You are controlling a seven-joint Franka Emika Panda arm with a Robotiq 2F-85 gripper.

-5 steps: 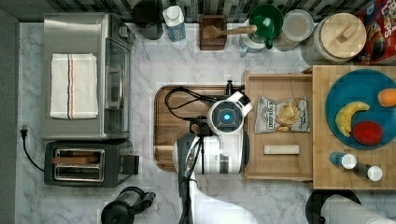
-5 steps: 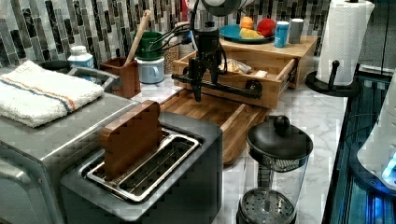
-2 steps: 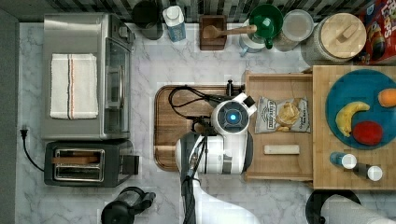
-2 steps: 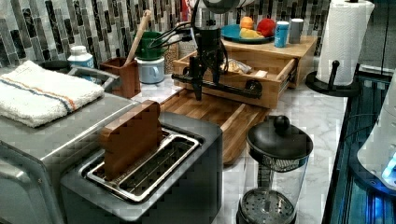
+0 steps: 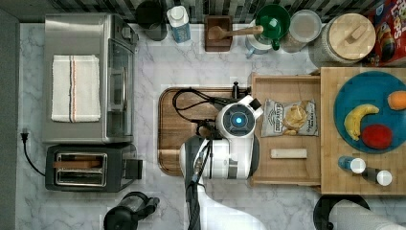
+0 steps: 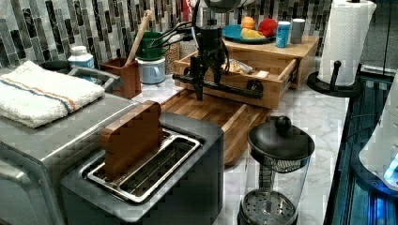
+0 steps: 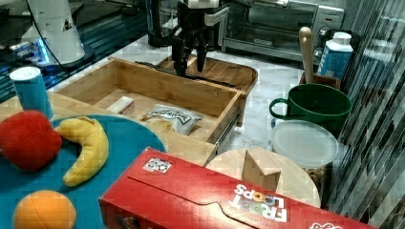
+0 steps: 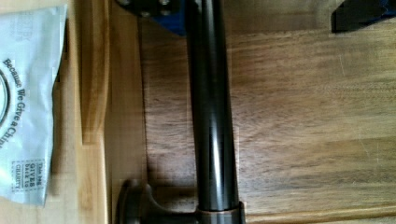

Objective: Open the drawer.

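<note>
The light wooden drawer [image 5: 287,167] stands pulled out from its bamboo box, toward the top view's left. A chips bag [image 5: 288,117] and a white bar [image 5: 288,153] lie inside it. Its black bar handle [image 6: 234,89] runs across the front, above the dark wooden tray [image 5: 177,129]. My gripper [image 6: 206,86] hangs over the handle with one finger on each side of the bar. In the wrist view the handle [image 8: 212,116] passes between the fingertips [image 8: 154,7] with a wide gap, so the gripper [image 8: 257,11] is open. From the right view, the gripper [image 7: 191,69] sits at the drawer's front edge.
The bamboo box carries a blue plate [image 5: 368,110] of fruit and small bottles. A toaster oven [image 5: 91,79], toaster [image 5: 81,167] and French press [image 5: 127,218] stand at the top view's left. A utensil holder [image 5: 218,32], green mug [image 5: 272,21] and jars line the back wall.
The arm's wrist has edged slightly toward the top view's right, over the drawer front. The drawer itself has not visibly moved.
</note>
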